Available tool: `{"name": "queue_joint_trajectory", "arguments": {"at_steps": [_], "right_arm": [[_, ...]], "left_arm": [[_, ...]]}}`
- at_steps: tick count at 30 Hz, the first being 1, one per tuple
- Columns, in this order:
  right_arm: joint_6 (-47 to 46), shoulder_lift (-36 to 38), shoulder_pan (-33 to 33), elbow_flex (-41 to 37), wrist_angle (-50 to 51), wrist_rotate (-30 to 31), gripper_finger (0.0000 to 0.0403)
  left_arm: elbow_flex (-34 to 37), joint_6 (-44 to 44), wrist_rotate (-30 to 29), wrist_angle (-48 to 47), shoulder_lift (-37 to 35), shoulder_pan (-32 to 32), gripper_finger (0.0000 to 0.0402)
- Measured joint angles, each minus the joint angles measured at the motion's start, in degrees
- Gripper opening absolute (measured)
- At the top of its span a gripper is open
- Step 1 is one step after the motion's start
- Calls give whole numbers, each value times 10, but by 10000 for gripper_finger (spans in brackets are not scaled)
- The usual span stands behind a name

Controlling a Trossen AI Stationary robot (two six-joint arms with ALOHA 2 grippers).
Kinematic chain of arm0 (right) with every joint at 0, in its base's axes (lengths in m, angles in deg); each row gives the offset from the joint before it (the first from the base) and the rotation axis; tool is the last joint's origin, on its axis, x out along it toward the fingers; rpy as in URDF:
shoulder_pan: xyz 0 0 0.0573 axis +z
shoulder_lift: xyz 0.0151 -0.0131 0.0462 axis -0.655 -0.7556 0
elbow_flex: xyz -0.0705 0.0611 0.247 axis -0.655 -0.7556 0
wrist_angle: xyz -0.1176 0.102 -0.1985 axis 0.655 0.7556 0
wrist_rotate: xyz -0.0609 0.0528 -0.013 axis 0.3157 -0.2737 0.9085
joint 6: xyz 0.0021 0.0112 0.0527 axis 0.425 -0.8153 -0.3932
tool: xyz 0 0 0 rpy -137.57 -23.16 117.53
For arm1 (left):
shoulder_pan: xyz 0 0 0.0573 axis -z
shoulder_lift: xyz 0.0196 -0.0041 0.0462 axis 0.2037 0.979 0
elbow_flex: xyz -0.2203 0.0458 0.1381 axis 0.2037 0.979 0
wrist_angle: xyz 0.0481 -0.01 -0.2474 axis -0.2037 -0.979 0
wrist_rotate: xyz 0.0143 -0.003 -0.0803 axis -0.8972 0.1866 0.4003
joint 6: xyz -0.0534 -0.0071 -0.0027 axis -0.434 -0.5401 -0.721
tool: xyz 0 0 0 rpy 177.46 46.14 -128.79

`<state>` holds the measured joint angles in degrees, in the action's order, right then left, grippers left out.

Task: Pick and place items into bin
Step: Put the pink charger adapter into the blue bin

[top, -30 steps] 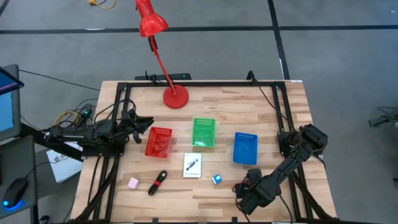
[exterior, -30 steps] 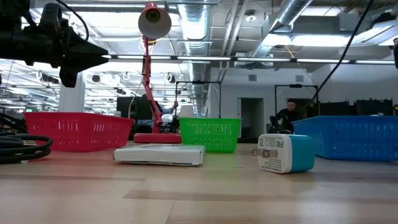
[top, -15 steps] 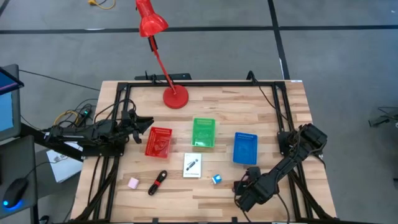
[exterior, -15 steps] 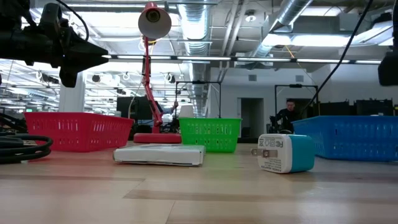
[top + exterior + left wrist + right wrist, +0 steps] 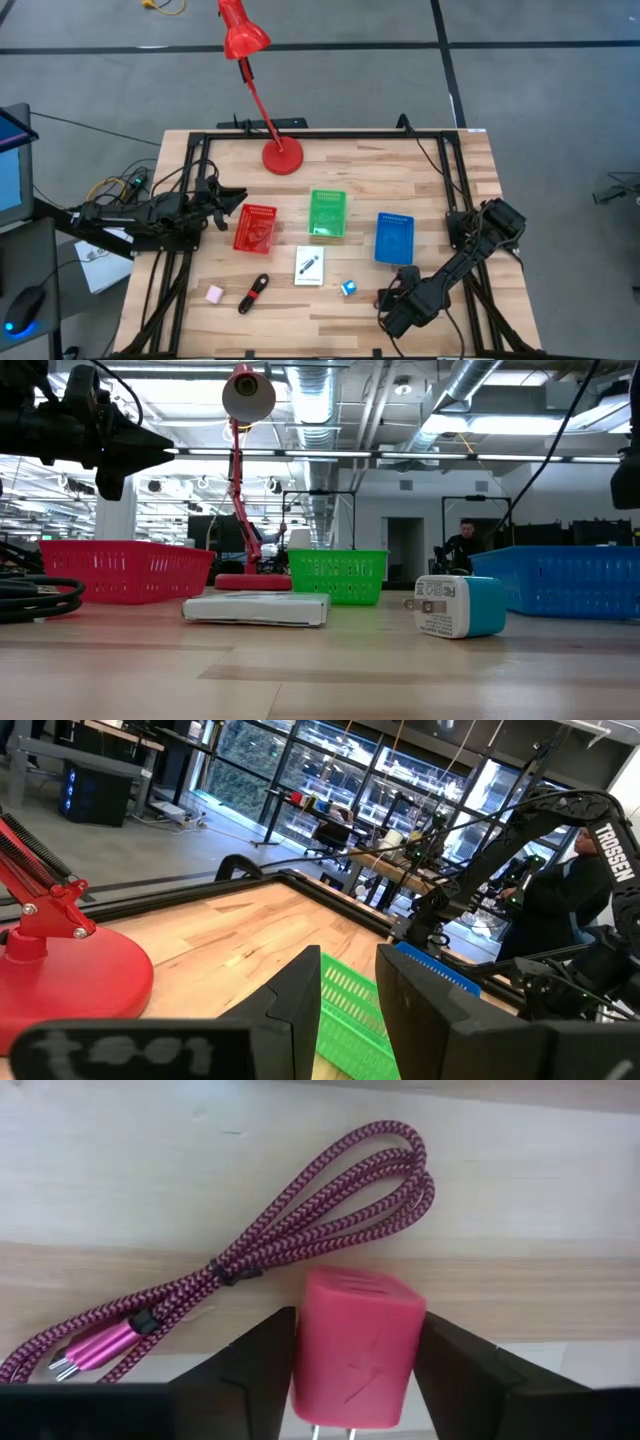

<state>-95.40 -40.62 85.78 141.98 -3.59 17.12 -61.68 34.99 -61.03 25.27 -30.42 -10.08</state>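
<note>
At the table's near right edge: right gripper [image 5: 390, 298] is held low over the wood.
Right gripper, state: fingers are spread, one set at each side of a pink block [image 5: 357, 1345]; the block lies on the table, and a firm clamp is not shown.
Beside that block: dark red cord [image 5: 290, 1230], coiled and tied, is laid just past the fingertips.
Seen by the right wrist view alone: that block and cord; in the high view both are hidden under the arm.
Left gripper [image 5: 228, 203]: held at the red basket [image 5: 255, 228], fingers slightly parted, empty.
Loose on the near table: second pink block [image 5: 214, 294], coiled black cable with a red band, white card [image 5: 310, 266], blue-white cube [image 5: 348, 288].
Bins: green basket [image 5: 327, 214] and blue basket [image 5: 395, 238].
Behind: red desk lamp [image 5: 282, 156].
</note>
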Motion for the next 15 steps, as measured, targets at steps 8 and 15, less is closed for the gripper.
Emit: {"name": "queue_joint_trajectory", "arguments": {"at_steps": [8, 15], "right_arm": [[4, 1, 1, 0, 3, 17, 146], [28, 0, 14, 10, 5, 12, 158]], "left_arm": [[0, 0, 0, 0, 0, 0, 87], [0, 0, 0, 0, 0, 0, 87]]}}
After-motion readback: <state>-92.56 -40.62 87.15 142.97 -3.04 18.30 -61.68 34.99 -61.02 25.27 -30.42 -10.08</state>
